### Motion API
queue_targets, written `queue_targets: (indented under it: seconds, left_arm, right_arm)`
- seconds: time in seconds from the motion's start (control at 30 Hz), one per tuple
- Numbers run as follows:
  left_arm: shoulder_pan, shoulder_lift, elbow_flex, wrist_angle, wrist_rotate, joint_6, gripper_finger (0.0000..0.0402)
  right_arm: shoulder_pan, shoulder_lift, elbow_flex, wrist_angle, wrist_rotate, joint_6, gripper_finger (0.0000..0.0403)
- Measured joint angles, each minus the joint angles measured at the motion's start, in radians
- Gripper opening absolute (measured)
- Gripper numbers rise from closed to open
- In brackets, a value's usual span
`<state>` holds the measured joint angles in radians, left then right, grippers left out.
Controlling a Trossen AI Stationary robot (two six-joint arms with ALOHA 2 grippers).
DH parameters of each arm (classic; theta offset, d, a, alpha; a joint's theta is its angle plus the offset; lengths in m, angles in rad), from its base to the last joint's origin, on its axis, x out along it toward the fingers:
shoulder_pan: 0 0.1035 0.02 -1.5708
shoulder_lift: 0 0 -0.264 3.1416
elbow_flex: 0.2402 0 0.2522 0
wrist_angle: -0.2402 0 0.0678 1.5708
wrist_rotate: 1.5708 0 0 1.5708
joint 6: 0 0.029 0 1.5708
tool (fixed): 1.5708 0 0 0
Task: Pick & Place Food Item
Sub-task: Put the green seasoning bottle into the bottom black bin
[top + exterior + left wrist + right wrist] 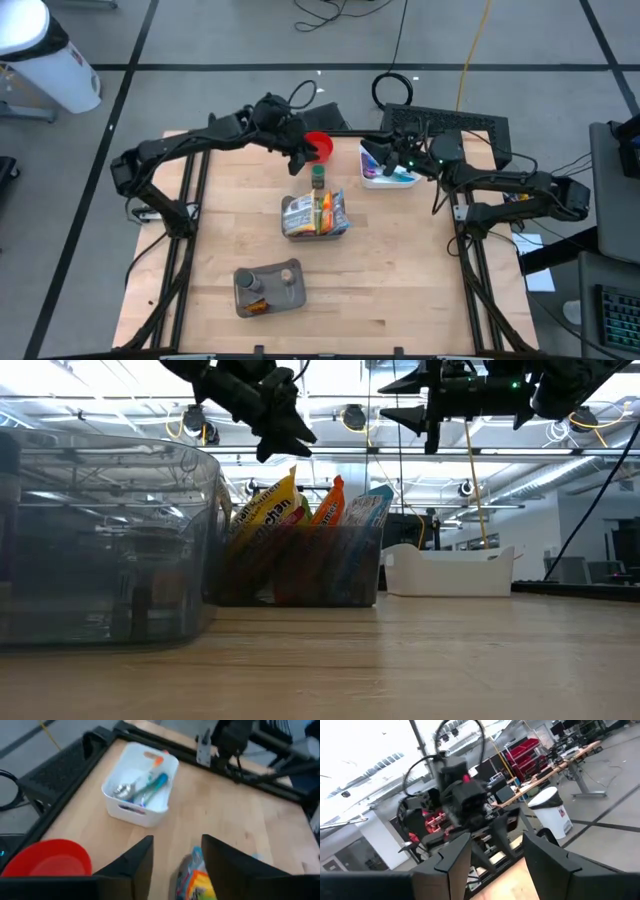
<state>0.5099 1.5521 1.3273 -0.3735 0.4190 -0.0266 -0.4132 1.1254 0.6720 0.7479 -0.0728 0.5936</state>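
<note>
A clear bin (315, 216) in the middle of the table holds colourful snack packets (300, 510) that stand upright in it. My left gripper (300, 158) hovers open just beyond that bin's far edge, beside a red bowl (319, 147). In the left wrist view the packets' tops (196, 879) show below its open fingers (175, 855), with nothing between them. My right gripper (372, 156) is raised over a white bin (388, 172) at the far right. It is open (495, 855) and holds nothing.
A small green-capped bottle (318, 178) stands between the red bowl and the snack bin. The white bin (141, 785) holds utensils. A second clear bin (268, 288) with a few items sits near the front left. Bare wood lies to either side of the snack bin.
</note>
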Motion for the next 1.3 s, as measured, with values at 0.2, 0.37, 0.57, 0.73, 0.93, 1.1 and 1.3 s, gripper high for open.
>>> queue_targets:
  seconds: [0.2, 0.37, 0.57, 0.73, 0.93, 1.1, 1.3]
  left_arm:
    - [0.051, 0.0, 0.026, -0.003, -0.001, -0.015, 0.0241]
    - [0.066, 0.0, 0.071, -0.068, -0.001, 0.108, 0.0279]
    - [0.026, 0.011, 0.075, -0.149, -0.001, 0.216, 0.0288]
    - [-0.015, 0.065, 0.074, -0.172, -0.021, 0.225, 0.0277]
    - [-0.076, 0.143, 0.073, -0.178, -0.184, 0.288, 0.0263]
    - [-0.08, 0.179, 0.073, -0.191, -0.211, 0.291, 0.0266]
    - [-0.072, 0.192, 0.073, -0.184, -0.208, 0.321, 0.0259]
  right_arm:
    - [-0.005, -0.001, 0.0, 0.002, -0.01, 0.008, 0.0171]
    - [-0.005, -0.001, 0.0, 0.003, -0.011, 0.008, 0.0171]
    - [-0.012, -0.002, 0.0, -0.021, -0.011, -0.012, 0.0171]
    - [-0.027, -0.002, 0.0, -0.045, -0.011, -0.015, 0.0171]
    - [-0.057, -0.003, 0.0, -0.046, -0.062, -0.011, 0.0171]
    - [-0.068, -0.003, 0.0, -0.05, -0.115, 0.016, 0.0171]
    - [-0.068, -0.003, 0.0, -0.05, -0.115, 0.016, 0.0171]
